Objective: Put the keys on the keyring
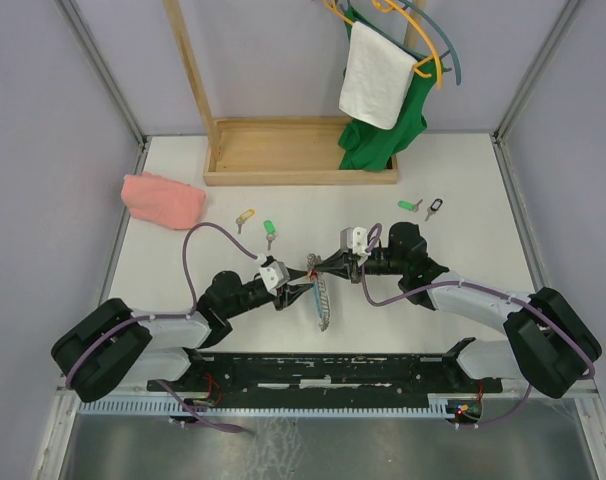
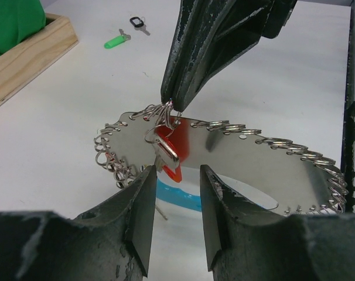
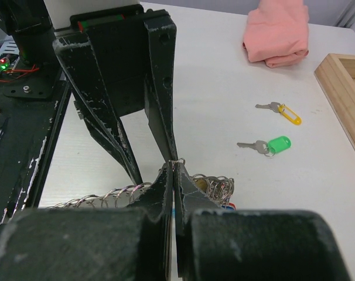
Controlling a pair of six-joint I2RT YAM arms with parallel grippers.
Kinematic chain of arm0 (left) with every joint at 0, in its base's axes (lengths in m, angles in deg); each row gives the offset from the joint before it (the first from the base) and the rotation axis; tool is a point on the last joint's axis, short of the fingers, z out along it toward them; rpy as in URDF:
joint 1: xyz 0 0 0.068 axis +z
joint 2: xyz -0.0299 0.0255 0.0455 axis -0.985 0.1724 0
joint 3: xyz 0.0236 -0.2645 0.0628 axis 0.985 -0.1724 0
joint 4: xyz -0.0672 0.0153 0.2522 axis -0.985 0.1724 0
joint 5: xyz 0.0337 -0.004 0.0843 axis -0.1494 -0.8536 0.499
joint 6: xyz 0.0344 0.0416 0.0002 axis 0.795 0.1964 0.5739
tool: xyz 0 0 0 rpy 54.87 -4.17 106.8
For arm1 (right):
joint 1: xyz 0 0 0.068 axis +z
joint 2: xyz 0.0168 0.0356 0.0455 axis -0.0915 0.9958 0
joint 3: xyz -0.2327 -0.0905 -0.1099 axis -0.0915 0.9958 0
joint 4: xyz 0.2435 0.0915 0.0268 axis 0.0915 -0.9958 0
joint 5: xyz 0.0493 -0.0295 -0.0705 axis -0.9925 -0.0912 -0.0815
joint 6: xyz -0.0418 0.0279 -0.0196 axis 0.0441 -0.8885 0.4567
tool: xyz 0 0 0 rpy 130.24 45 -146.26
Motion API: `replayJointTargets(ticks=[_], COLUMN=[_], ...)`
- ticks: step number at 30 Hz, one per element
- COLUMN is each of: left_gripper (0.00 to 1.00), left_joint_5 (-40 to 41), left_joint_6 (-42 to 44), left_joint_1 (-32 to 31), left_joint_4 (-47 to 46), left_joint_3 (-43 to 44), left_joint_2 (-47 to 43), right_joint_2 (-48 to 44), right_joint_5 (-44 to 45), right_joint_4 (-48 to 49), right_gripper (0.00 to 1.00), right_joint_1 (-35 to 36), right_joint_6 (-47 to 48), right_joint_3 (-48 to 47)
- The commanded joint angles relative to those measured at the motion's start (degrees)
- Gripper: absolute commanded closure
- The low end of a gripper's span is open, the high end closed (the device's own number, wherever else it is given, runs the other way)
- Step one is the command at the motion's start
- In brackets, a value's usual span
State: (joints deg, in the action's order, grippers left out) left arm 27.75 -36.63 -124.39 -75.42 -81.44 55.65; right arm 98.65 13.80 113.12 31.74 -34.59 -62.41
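The keyring [image 1: 321, 300] is held up over mid-table, a shiny metal plate [image 2: 248, 158] edged with many small rings over a light-blue piece [image 2: 180, 199]. My right gripper [image 2: 173, 106] reaches in from the right, shut on one small ring at the plate's edge [image 3: 176, 164]. A key with a red tag [image 2: 167, 146] hangs from the rings just below that grip. My left gripper [image 2: 176, 175] is open, its tips on either side of the red tag's lower corner, not touching it. Loose keys lie apart: a yellow tag [image 1: 245, 217], a green tag [image 1: 270, 230], another green tag [image 1: 410, 205] and a black one [image 1: 435, 208].
A pink cloth [image 1: 163, 200] lies at the left. A wooden stand with a tray base [image 1: 283, 150] sits at the back, with a white towel [image 1: 375, 75] and a green garment [image 1: 383, 130] hung on hangers. The arms' black base rail [image 1: 313, 375] runs along the near edge.
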Motion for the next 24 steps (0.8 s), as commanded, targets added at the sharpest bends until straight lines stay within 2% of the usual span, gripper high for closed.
replayJointTargets(ticks=[1,9,19,24], left_gripper=[0.58,0.62,0.92,0.95], left_joint_5=[-2.2,-1.5,-5.0,-3.6], left_joint_6=[0.3,-1.2,-3.3,-5.6], left_joint_1=[0.3,0.3,0.0,-1.5], left_joint_4=[-4.8,-8.3,-5.2,-3.6], left_joint_3=[3.3,4.3,4.0,2.3], left_joint_2=[2.3,6.4,5.4,3.1], right_joint_2=[-0.9,0.6,1.6,2.3], right_joint_5=[-1.7,-1.4,3.7,8.1], right_joint_4=[7.3,12.0,19.6,24.0], right_gripper=[0.99,0.99,0.99,0.99], right_joint_1=[-0.1,-0.2,-0.1,-0.1], right_joint_6=[-2.0,-4.4,-7.2,-8.7], right_joint_3=[-0.4,0.4,2.8,4.5])
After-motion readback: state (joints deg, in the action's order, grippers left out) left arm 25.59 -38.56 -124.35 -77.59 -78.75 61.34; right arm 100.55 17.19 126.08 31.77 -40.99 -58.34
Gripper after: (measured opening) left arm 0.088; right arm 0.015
